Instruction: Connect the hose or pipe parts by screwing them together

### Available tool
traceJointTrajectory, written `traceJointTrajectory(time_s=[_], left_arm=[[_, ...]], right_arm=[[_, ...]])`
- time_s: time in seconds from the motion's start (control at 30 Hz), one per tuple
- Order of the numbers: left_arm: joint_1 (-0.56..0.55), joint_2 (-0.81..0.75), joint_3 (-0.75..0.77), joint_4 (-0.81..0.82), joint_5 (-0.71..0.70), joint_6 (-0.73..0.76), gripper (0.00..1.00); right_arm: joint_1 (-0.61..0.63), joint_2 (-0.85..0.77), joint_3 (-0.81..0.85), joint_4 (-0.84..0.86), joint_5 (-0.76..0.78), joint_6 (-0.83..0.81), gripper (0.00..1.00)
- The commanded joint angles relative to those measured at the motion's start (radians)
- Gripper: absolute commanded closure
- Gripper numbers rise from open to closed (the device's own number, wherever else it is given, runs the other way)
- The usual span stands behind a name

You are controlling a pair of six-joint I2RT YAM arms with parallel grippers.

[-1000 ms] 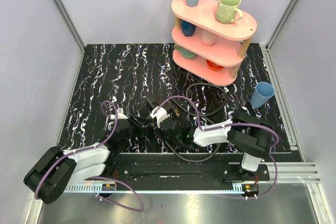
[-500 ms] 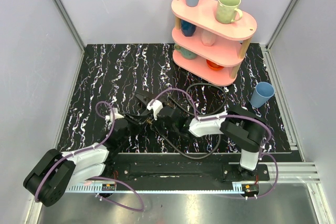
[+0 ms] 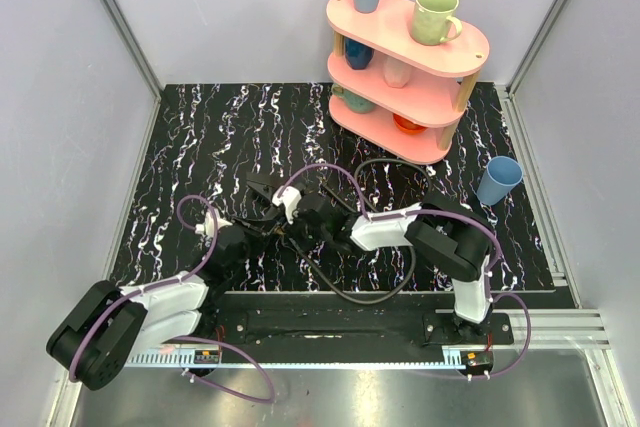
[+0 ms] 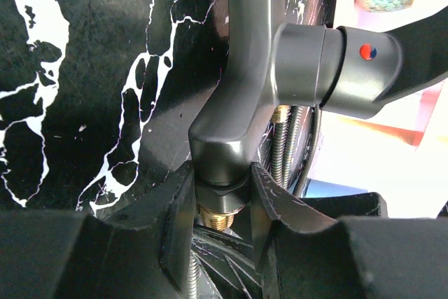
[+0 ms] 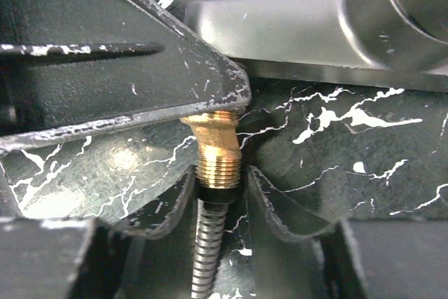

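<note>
In the left wrist view my left gripper (image 4: 220, 201) is shut on the base of a dark grey angular pipe piece (image 4: 241, 68). A brass threaded fitting (image 4: 218, 216) pokes out below the piece, between the fingers. In the right wrist view my right gripper (image 5: 218, 187) stands round the brass fitting (image 5: 217, 155) that ends a ribbed hose (image 5: 208, 250). Its left finger touches the collar and a small gap shows on the right. The fitting's top disappears under the left gripper's finger (image 5: 126, 68). From above, both grippers meet at mid table (image 3: 280, 225), and the hose (image 3: 360, 297) loops toward the front.
A pink three-tier shelf (image 3: 405, 77) with cups stands at the back right. A blue cup (image 3: 497, 180) sits on the marbled mat to its right. More hose (image 3: 400, 172) curls in front of the shelf. Purple cables arch over both wrists.
My right arm has swung left, bringing the hose end up to the left gripper's piece. Its jaws have loosened slightly. The left gripper has shifted a little left and kept its hold.
</note>
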Motion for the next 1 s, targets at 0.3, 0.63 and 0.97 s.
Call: traceJointTrajectory(time_s=[0.3,0.63,0.97], left_arm=[[-0.015,-0.023,-0.009,0.017,-0.007,0.022,1.00],[-0.015,0.004,-0.010,0.047,-0.006,0.024,1.00],[-0.015,-0.055,0.002,-0.030,-0.033,0.061,1.00]], right_arm=[[-0.038,-0.187,-0.175,0.120,0.025,0.007,0.38],[-0.037,-0.215,-0.241,0.211,0.021,0.089,0.40],[-0.004,-0.085,-0.178,0.221,0.137,0.148,0.46]])
